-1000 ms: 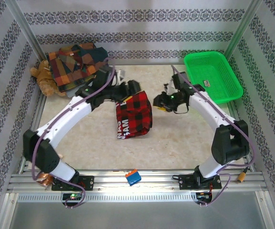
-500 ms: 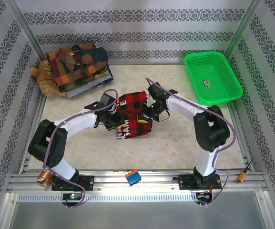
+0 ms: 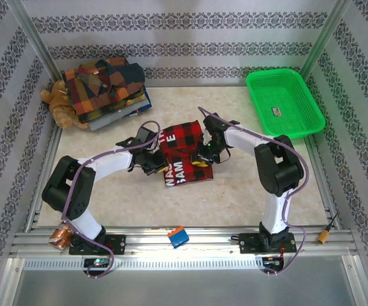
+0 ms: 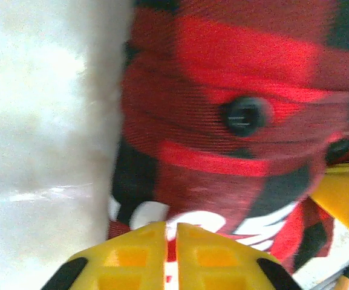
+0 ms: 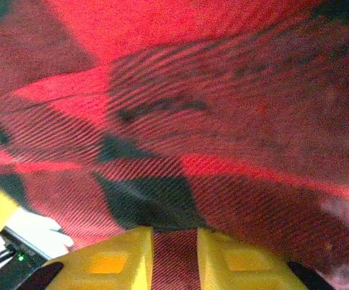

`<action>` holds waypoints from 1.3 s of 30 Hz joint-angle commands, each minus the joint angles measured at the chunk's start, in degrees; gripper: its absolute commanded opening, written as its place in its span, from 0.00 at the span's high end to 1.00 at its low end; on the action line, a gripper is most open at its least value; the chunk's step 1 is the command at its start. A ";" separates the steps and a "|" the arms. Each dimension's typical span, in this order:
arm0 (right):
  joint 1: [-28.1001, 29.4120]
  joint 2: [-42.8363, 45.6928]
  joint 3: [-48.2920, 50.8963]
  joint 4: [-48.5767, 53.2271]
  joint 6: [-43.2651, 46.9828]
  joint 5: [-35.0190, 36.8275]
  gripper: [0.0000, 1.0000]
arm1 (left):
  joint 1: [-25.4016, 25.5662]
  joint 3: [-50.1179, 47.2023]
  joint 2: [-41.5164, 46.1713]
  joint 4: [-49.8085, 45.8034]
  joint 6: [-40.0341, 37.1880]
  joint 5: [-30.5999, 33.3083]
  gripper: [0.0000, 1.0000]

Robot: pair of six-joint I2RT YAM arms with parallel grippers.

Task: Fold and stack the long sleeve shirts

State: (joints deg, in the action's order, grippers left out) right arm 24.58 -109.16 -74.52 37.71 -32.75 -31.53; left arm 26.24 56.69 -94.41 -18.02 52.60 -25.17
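On the table (image 3: 139, 201), the left gripper (image 3: 156, 164) and right gripper (image 3: 201, 155) are at opposite edges of the red-and-black shirt (image 3: 182, 152).

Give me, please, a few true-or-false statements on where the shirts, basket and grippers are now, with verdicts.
1. The left gripper and right gripper are both at the red shirt. True.
2. The basket holds a shirt. False: no shirt lies in it.
3. The stack of folded shirts sits at the far left, beside the bear. True.
4. The red shirt lies on the stack. False: it lies apart from it, in the middle of the table.
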 commanded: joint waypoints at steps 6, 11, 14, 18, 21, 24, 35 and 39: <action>-3.71 2.96 -14.82 3.81 2.51 -1.76 0.70 | -2.73 18.93 -2.53 -5.17 -5.14 -2.60 0.78; -4.94 -8.34 -26.55 2.74 4.15 -3.93 0.77 | -3.91 25.14 -11.14 -3.74 -5.94 -2.70 0.81; -5.54 -14.88 -31.49 1.35 3.87 -4.25 0.79 | -4.29 27.36 -15.30 -3.53 -6.63 -1.05 0.82; -6.38 -20.95 -34.22 -1.86 2.82 -3.75 0.80 | -4.99 27.70 -20.04 -3.57 -7.89 2.47 0.84; -6.60 -24.43 -34.58 -4.13 2.49 -2.40 0.80 | -5.28 27.42 -22.71 -2.52 -8.80 4.52 0.84; -6.59 -26.34 -33.78 -5.99 2.14 -1.91 0.80 | -5.30 27.98 -24.62 -2.04 -9.53 3.80 0.84; -6.32 -9.17 -27.17 -0.74 6.81 2.45 0.38 | -6.37 24.34 -8.15 0.18 -11.06 -0.44 0.27; -6.21 -3.26 -23.27 7.12 13.74 9.78 0.26 | -6.86 21.35 -1.45 -0.94 -11.60 -4.55 0.07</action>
State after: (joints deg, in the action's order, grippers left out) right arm 18.50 -116.92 -100.53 37.04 -25.50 -28.01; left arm 20.10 80.05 -100.05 -19.46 42.17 -25.91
